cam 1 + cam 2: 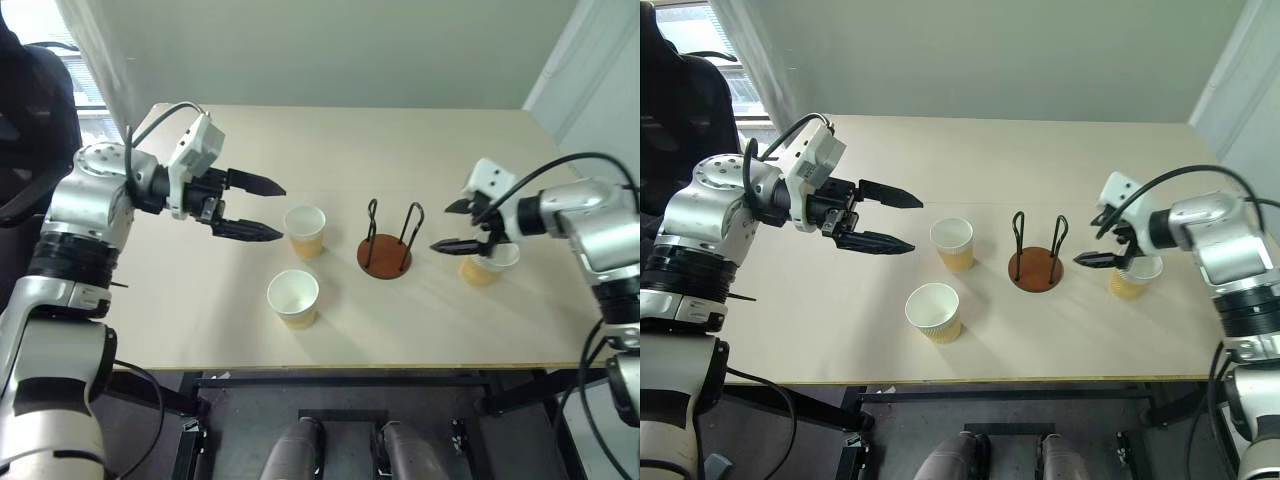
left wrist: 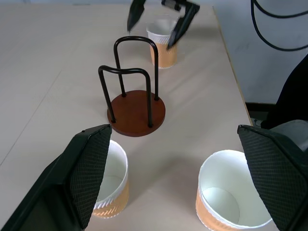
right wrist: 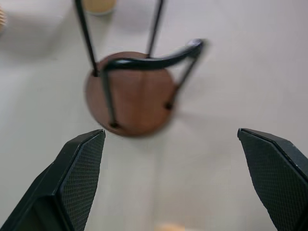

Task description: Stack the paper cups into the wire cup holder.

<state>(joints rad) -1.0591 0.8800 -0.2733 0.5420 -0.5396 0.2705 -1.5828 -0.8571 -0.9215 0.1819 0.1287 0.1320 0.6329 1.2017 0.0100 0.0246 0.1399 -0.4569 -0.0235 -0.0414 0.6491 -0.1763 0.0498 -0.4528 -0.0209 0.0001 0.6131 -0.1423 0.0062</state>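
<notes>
From my head views, nothing is stacked yet. The wire cup holder [image 1: 386,250] stands empty at the middle of the tabletop [image 1: 420,150]. All three paper cups sit upright on the wood: one cup [image 1: 305,231] at nine o'clock from the holder, a second cup [image 1: 293,298] at about eight o'clock, nearer my edge, and a third cup [image 1: 487,265] at three o'clock. My left fingers [image 1: 262,208] hang spread wide and empty, at nine o'clock from the first cup. My right fingers [image 1: 454,226] are parted too, holding nothing, just above the third cup.

From my left wrist, both pads frame the two near cups, with the holder's two wire loops and bare disc beyond, and the third cup past that under my other fingers.

From my right wrist, the holder's brown base lies ahead between my wide pads, with no cup in it.

So I judge all three placements remain.
</notes>
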